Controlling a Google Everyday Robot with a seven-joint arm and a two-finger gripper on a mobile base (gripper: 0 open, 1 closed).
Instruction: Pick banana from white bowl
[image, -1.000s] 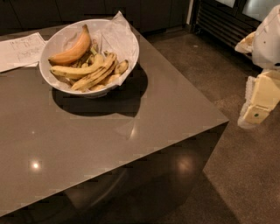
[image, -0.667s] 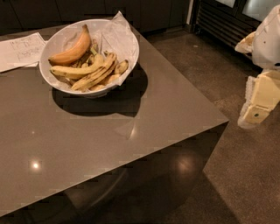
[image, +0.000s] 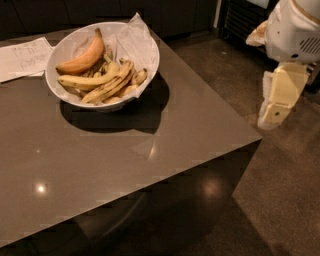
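Observation:
The white bowl stands at the table's far left, lined with crumpled white paper. In it lie several bananas. The slim dull-yellow banana with dark streaks lies slanted at the bowl's front. A cleaner yellow banana lies just behind it, and a plump orange-yellow one rests at the back. My gripper hangs on the white arm to the right of the table, beyond its right edge. It is well apart from the bowl, over the floor, and holds nothing.
A flat white paper sheet lies on the table left of the bowl. The dark grey table ends in a corner at the right. Dark cabinets and a vented unit stand behind.
The arm and gripper have shifted a little left and up, closer to the table's right edge. The bowl and bananas have not moved.

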